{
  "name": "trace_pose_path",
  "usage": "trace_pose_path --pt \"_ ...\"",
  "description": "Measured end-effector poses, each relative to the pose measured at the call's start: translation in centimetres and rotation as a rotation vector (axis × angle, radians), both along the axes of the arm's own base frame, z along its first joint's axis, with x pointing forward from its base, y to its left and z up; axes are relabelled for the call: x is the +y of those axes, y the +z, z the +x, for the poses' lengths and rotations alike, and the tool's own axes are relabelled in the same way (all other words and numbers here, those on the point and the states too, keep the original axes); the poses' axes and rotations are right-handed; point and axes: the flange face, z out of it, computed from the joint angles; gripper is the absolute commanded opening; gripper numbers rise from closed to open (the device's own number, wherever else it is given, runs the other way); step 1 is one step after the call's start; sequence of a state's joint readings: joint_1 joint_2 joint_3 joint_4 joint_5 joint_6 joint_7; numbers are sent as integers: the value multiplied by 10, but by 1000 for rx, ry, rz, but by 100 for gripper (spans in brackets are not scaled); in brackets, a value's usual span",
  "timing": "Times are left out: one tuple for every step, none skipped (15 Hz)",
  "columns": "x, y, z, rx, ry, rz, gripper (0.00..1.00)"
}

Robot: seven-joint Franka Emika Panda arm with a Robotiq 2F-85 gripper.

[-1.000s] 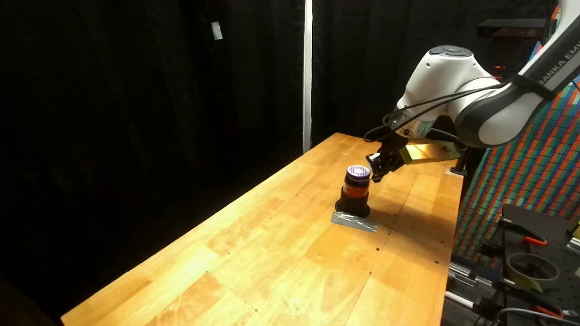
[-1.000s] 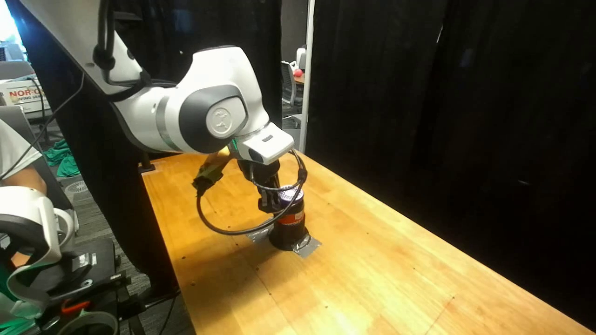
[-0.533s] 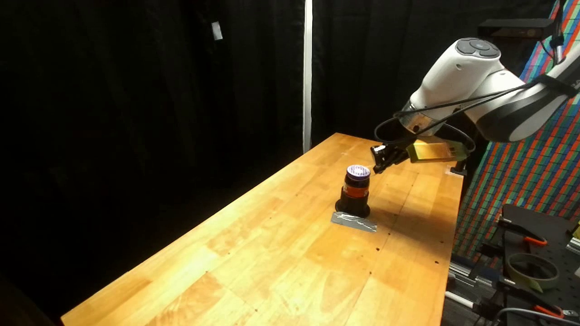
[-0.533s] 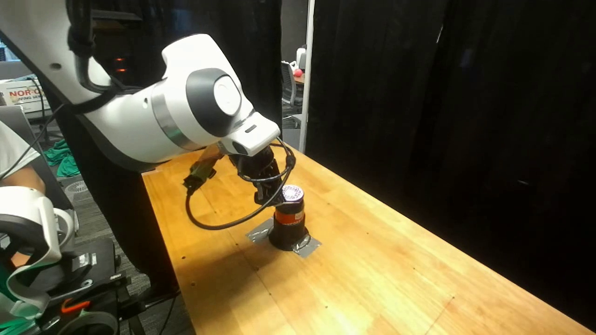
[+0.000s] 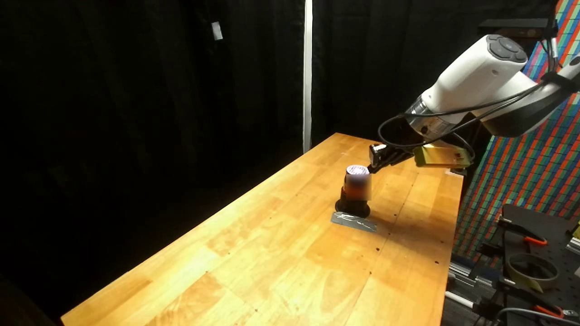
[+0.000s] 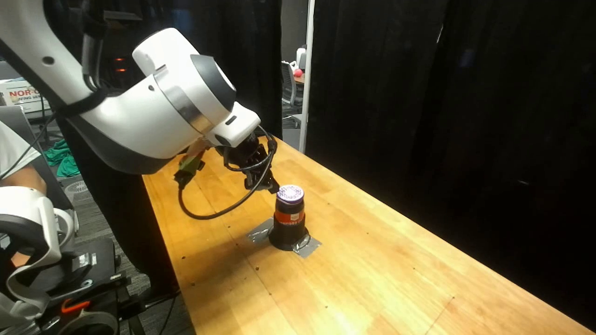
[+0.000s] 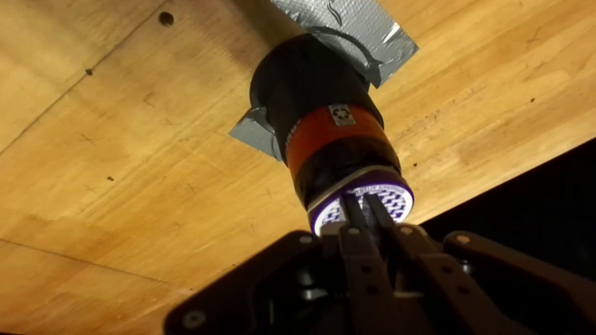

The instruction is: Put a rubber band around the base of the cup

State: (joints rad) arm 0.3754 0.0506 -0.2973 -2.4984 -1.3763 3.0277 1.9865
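The cup stands upright on the table, dark with an orange-red stripe and a purple-and-white top. It also shows in an exterior view, partly blurred, and in the wrist view. A pale rubber band lies round the cup just below its top rim, slightly slanted; its far side is hidden. My gripper is tilted, its fingertips a small gap apart, with the cup's top visible between and behind them. In both exterior views the gripper is beside the cup's top rim, on the robot's side.
Grey tape holds the cup's flared black base to the wooden table. A black cable loops below the wrist. A dark stand with a tape roll is beyond the table's edge. A seated person shows beside the table.
My gripper has tilted and drawn back and up from the cup towards the robot. The band stretched between gripper and cup is no longer seen there. The cup has not moved.
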Motion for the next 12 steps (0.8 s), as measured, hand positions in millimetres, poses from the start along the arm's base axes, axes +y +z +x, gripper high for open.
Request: trace_pose_path --pt "-1 2 -1 -21 -7 -14 10" --pt "-2 3 -3 -36 -14 -26 11" --pt "-2 3 -6 -49 -18 -35 11" --pt "-2 1 -8 -59 -22 -43 10" --pt "-1 -1 -10 -64 -25 -46 13" --pt "0 -4 -13 -62 -25 -47 36" --pt "1 -9 -17 -48 -22 -49 40" --pt "2 -14 -21 -26 -17 -47 47" --pt "3 -20 -27 10 -9 -41 54" --pt "4 -26 -33 49 8 -35 62" --pt "3 -33 -41 91 22 -25 69" --pt "2 -42 -50 134 34 -21 78"
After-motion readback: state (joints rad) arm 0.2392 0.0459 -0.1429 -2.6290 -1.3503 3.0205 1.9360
